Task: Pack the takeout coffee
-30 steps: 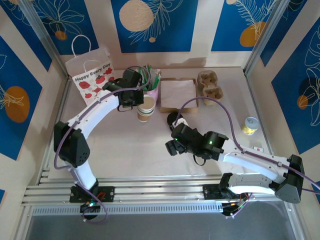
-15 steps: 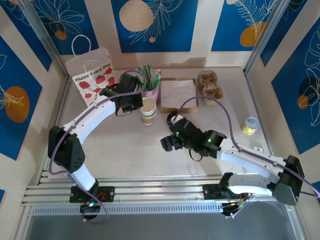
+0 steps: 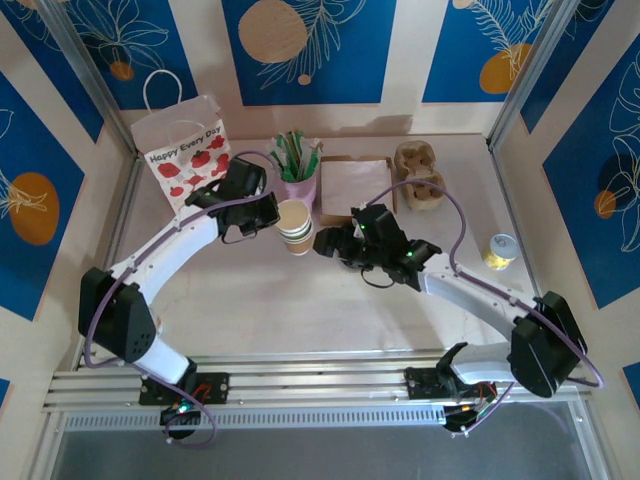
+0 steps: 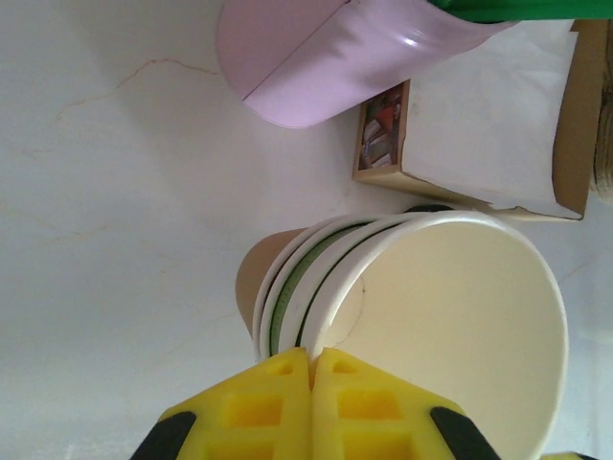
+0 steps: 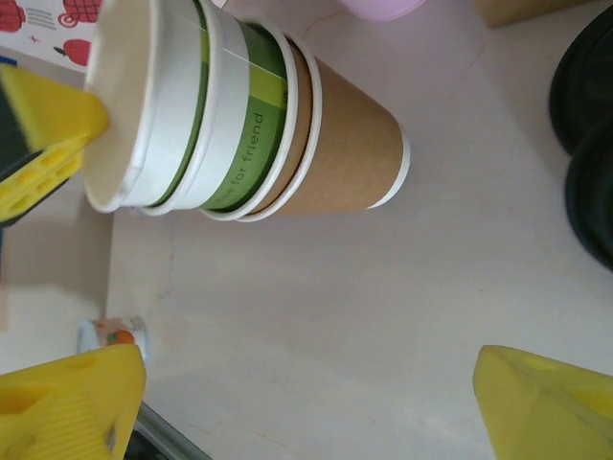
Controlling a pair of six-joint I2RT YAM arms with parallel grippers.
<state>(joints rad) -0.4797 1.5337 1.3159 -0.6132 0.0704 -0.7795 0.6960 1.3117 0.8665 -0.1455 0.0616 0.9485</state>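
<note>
Far left on the bench point(image 3: 250, 300), the gift bag point(image 3: 185, 160) stands upright, well apart from the cups. Left fingers point(image 3: 265, 212) point(image 4: 259, 402) are clamped fully together at the near rim of the top cup point(image 4: 450, 316). The rim runs into the seam between them, so they look to be pinching its wall.

The green cup point(image 5: 239, 125) sits nested inside the tan cup point(image 5: 345, 153) in one cup stack point(image 3: 295, 225), held tilted in the air by the left gripper. It has no lid on, and more cups are pushed inside it.

Right fingers point(image 3: 328, 243) point(image 5: 67, 402) are spread wide and hold nothing. They are just right of the stack, not touching, with the stack's side straight ahead of the gap. Both arms are close; the left is in contact at the top and the right faces the lower body. The likely next move is the right closing sideways on the tan base while the left lifts.

Black lids point(image 5: 586, 144) lie on the bench to the right.
</note>
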